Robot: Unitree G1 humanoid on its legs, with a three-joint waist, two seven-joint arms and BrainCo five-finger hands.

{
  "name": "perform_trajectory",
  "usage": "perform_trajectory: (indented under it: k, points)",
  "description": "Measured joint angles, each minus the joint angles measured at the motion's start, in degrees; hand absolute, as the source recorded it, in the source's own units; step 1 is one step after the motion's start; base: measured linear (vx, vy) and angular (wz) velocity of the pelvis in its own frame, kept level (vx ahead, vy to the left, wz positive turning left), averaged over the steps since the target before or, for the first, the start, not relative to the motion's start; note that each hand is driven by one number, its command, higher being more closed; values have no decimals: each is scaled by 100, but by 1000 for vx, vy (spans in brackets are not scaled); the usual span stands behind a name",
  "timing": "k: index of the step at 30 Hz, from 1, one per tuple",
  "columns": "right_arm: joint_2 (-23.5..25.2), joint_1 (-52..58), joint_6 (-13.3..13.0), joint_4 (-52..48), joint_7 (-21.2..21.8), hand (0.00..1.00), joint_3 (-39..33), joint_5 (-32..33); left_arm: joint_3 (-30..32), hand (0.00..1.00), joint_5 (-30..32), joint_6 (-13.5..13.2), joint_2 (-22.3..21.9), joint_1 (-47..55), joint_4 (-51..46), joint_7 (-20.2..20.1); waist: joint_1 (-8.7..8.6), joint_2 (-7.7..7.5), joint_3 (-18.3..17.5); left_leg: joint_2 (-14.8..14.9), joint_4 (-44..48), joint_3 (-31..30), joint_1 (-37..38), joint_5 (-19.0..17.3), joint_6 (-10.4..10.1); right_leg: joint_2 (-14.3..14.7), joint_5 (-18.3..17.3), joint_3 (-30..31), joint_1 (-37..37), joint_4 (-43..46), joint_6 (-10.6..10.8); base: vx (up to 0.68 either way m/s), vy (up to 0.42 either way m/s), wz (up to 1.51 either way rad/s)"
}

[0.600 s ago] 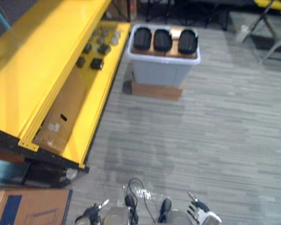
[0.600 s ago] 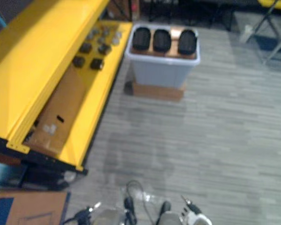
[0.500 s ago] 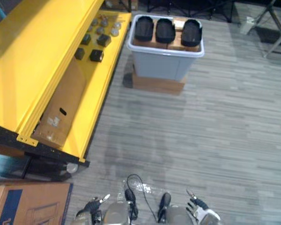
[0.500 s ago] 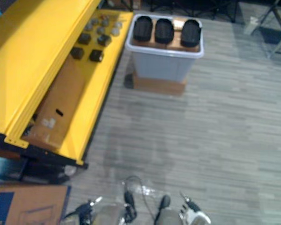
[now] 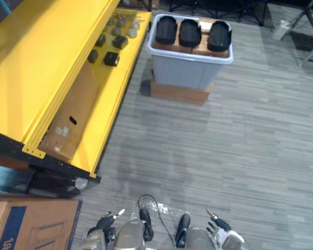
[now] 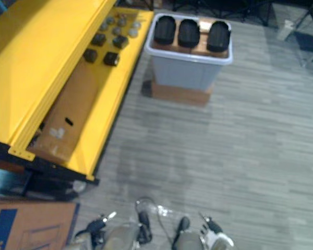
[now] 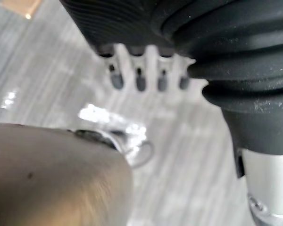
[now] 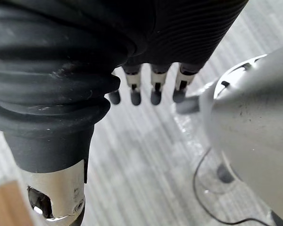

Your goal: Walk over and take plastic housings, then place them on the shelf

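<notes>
**Three black housings wait in a bin across the floor; both hands empty**

Three black plastic housings (image 5: 190,33) stand side by side, touching or nearly so, in the top of a pale grey bin (image 5: 181,74). The bin rests on a low brown box (image 5: 178,94). Just to its left is the far end of a yellow shelf (image 5: 47,57), which carries small dark and grey parts (image 5: 112,49) on its lower level, with a flat cardboard carton (image 5: 70,121) nearer the robot. Grey plank floor (image 5: 224,156) lies between the robot and the bin, well apart.

The left hand (image 7: 140,70) and right hand (image 8: 155,82) hang low with fingers straight and relaxed, holding nothing.

Risks, as judged from here: the housings are packed close, so reaching for one could tip or drag its neighbour. The bin sits raised on the box and might slide if bumped. The shelf corner stands close to the bin, so the left arm could clip it on approach.
</notes>
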Motion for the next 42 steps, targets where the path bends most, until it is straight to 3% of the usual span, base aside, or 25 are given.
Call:
perform_trajectory:
  k: [6,12,17,18,19,21,22,24,27,28,33,34,35,36,37,38,39,42]
  points:
    - [23,406,-79,-119,-12,0,147,-389,-10,0,-28,-118,-89,175,26,15,-17,40,-241,-134,-363,-61,546,38,-1,8,-17,-147,525,-229,17,72,4,5]
    - [121,517,-75,-111,-7,0,161,-492,-2,0,-15,-122,-127,382,32,15,-13,-39,-616,-202,-766,-132,859,194,-33,-10,-15,-188,717,-270,15,27,8,8]
    - [126,509,224,-104,-109,0,164,-488,87,0,96,-65,-131,393,55,29,-8,-67,-642,-242,-1118,-1,1159,363,-75,-25,-27,-139,773,-255,37,-43,5,-11]
    - [121,509,247,-104,-135,0,160,-475,163,0,109,-55,-129,393,62,26,1,-113,-646,-274,-1128,33,1144,352,-69,-98,-103,-134,681,-115,147,-73,37,-22]
    - [62,508,269,-108,-195,0,151,-422,234,0,305,-17,-158,373,106,21,-50,-57,-621,-258,-1117,25,1107,223,-34,-208,-229,-104,396,507,293,-110,91,-14]
    - [-35,551,203,-216,-261,0,76,-192,220,0,566,7,-110,408,118,29,-182,62,-565,-119,-1043,56,1131,166,37,-398,-132,14,-354,2014,297,-95,107,-9]
    - [-70,533,227,-240,-234,0,11,-142,197,0,583,65,27,421,199,38,-230,48,-531,23,-865,109,1145,55,50,-446,-352,-7,-573,2319,12,-35,72,-14]
    - [-33,574,291,-103,-193,0,11,-148,175,0,596,100,187,471,249,65,-177,-16,-496,257,-531,185,1117,-171,-20,-354,-365,-9,-724,1863,20,20,53,-19]
    - [115,997,437,161,-48,0,-254,-322,173,0,591,78,238,455,244,64,-166,-169,-433,566,42,175,925,-533,-207,-201,219,27,-1001,404,320,135,22,-9]
    - [151,1108,442,161,-19,0,-370,-368,173,0,577,61,207,453,244,63,-168,-185,-422,570,143,178,918,-603,-252,-230,243,50,-1060,298,335,239,-3,-10]
    - [486,1917,584,527,168,0,-511,-853,63,0,425,-82,104,387,34,160,-343,-196,-426,675,754,9,1112,-1253,-686,8,274,408,-1062,229,117,320,-148,16]
    - [512,1946,602,570,162,0,-501,-894,-1,0,330,-76,-48,396,-45,208,-391,-24,-470,830,859,-15,1148,-1420,-845,132,310,503,-1127,567,-115,328,-196,30]
    - [476,1962,582,544,149,0,-480,-892,6,0,229,-76,-228,563,-105,261,-473,168,-619,1126,1303,-41,1036,-1468,-943,295,231,380,-1078,667,-188,413,-216,30]
    - [478,1957,563,538,137,0,-476,-883,14,0,195,-78,-293,590,-116,269,-470,237,-635,1285,1826,-11,839,-1454,-961,312,353,316,-1055,727,-174,402,-213,41]
    - [353,1906,450,552,120,0,-461,-933,50,0,46,-66,-429,536,-174,363,-469,449,-601,1698,3019,-83,388,-1149,-1030,439,324,177,-836,700,-372,393,-174,31]
    - [156,1838,307,512,79,0,-424,-938,88,0,-24,-79,-488,486,-115,422,-447,495,-543,1883,3738,-218,-1,-1057,-1016,472,334,114,-559,508,-411,381,-179,29]
    - [77,1769,212,506,26,0,-403,-937,150,0,-35,-85,-497,472,-137,429,-421,513,-522,1855,3775,-230,-103,-1061,-1014,447,331,115,-387,394,-417,478,-141,7]
    - [-333,1200,-264,234,-91,0,-458,-823,467,0,-218,-160,-530,460,-162,440,-298,454,-450,1323,2650,-210,-543,-1017,-1003,259,340,207,194,-185,-397,344,-60,-23]
